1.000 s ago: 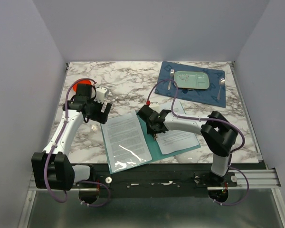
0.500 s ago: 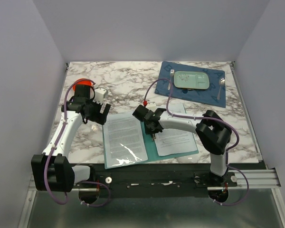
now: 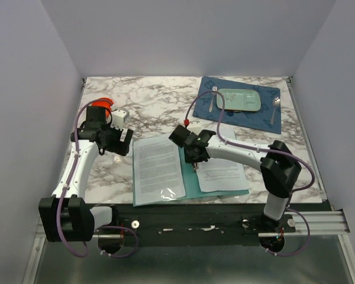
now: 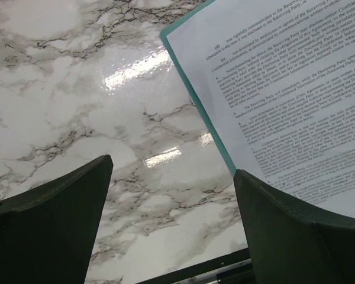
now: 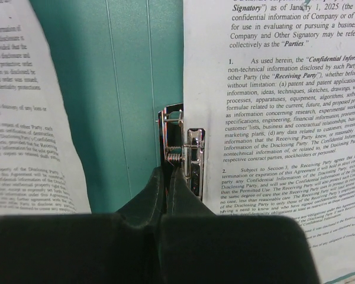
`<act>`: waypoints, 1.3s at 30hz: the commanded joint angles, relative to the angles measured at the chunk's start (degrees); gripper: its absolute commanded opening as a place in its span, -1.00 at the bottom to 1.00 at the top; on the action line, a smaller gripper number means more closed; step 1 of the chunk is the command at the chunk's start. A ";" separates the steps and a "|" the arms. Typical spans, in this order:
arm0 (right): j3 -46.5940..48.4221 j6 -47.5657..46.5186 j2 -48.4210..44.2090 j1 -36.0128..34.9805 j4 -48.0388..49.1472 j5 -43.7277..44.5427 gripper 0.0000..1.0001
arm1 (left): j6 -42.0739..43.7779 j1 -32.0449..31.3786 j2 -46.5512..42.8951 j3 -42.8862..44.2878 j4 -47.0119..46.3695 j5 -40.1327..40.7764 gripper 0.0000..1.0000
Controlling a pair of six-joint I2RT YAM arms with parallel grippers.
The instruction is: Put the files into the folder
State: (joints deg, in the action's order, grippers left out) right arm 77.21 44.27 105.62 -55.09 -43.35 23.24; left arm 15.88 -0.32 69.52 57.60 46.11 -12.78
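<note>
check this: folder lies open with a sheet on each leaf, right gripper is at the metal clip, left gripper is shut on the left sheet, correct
Not quite: the left wrist view shows the left gripper open over the bare marble tabletop beside the left sheet, gripping nothing. The rest holds.

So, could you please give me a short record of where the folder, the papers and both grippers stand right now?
folder: open flat on the marble table
left sheet: on its left leaf, glossy
right sheet: on its right leaf, edge at the metal clip
left gripper: open, over marble left of the folder
right gripper: shut, tips at the clip, grip unclear
</note>
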 commanded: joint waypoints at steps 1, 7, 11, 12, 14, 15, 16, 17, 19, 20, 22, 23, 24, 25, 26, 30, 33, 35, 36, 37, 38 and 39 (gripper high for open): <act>1.46 2.39 -6.21 1.12 -0.77 1.63 -0.99 | 1.52 4.69 -1.67 -0.03 0.21 -7.69 0.98; -0.83 4.68 -12.36 2.79 2.22 -1.09 -0.99 | 1.70 9.98 3.25 1.81 1.09 -18.14 0.98; -2.67 6.00 -14.65 3.76 4.67 -3.46 -0.99 | 2.49 13.84 6.50 2.60 1.62 -24.56 0.98; -3.46 6.18 -15.09 4.02 5.99 -4.43 -0.99 | 2.93 14.72 6.94 2.51 1.70 -25.71 0.98; -3.99 6.79 -15.89 4.29 6.96 -5.05 -0.99 | 3.11 15.26 7.65 2.08 1.53 -28.25 0.98; -4.34 7.14 -16.06 4.38 8.18 -6.01 -0.99 | 3.19 15.43 7.83 1.81 1.18 -28.97 0.98; -5.31 7.49 -16.59 4.46 9.07 -6.63 -0.99 | 3.37 15.43 7.83 1.55 0.74 -29.76 0.98; -5.84 7.76 -16.85 4.64 9.95 -7.16 -0.99 | 3.28 15.52 8.00 0.59 -0.57 -31.16 0.98; -6.89 8.46 -17.12 4.82 11.97 -8.56 -0.99 | 2.93 15.61 8.53 0.32 -1.28 -32.92 0.98; -6.98 8.55 -16.94 4.82 12.41 -8.92 -0.99 | 3.10 15.78 9.23 0.75 -0.76 -34.06 0.98; -7.16 8.99 -16.85 4.82 12.94 -9.62 -0.99 | 3.11 15.79 9.85 1.28 -0.14 -37.49 0.97; -7.77 9.25 -17.03 4.82 13.38 -9.97 -0.99 | 2.93 15.79 10.28 1.20 -0.14 -38.19 0.98; -8.21 9.52 -17.29 4.82 14.43 -10.23 -0.99 | 2.93 15.79 10.64 1.19 -0.05 -38.98 0.98; -8.56 9.78 -17.47 4.82 14.79 -10.41 -0.99 | 3.19 15.87 10.99 1.28 0.03 -39.08 0.98; -9.18 9.87 -17.73 4.90 14.96 -10.67 -0.99 | 3.28 15.87 11.25 1.11 -0.31 -38.99 0.98; -10.67 10.40 -18.96 5.26 16.80 -11.47 -0.99 | 3.54 16.31 11.96 0.05 -1.28 -37.94 0.98; -11.55 10.84 -19.75 5.61 17.77 -12.26 -0.99 | 3.55 16.75 12.57 -0.56 -2.42 -38.20 0.98; -11.82 11.10 -20.45 5.70 18.13 -12.61 -0.99 | 3.89 17.02 13.36 -0.56 -2.60 -38.29 0.98; -11.99 11.19 -20.72 5.96 18.48 -12.70 -0.99 | 3.90 17.19 13.71 -0.39 -2.51 -38.29 0.98; -12.08 11.36 -21.16 6.05 18.65 -13.05 -0.99 | 4.33 17.28 14.06 -0.21 -2.17 -38.38 0.98; -12.17 11.54 -21.33 6.05 18.83 -13.22 -0.99 | 4.77 17.19 14.85 0.14 -1.73 -38.90 0.98; -12.26 11.63 -21.42 6.13 19.35 -13.49 -0.99 | 5.04 17.19 15.21 0.23 -1.20 -39.17 0.98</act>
State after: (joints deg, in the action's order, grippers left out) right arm 65.67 54.41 86.78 -49.47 -28.08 11.68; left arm 19.00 16.36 82.81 57.80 44.64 -48.84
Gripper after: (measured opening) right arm 0.024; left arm 0.988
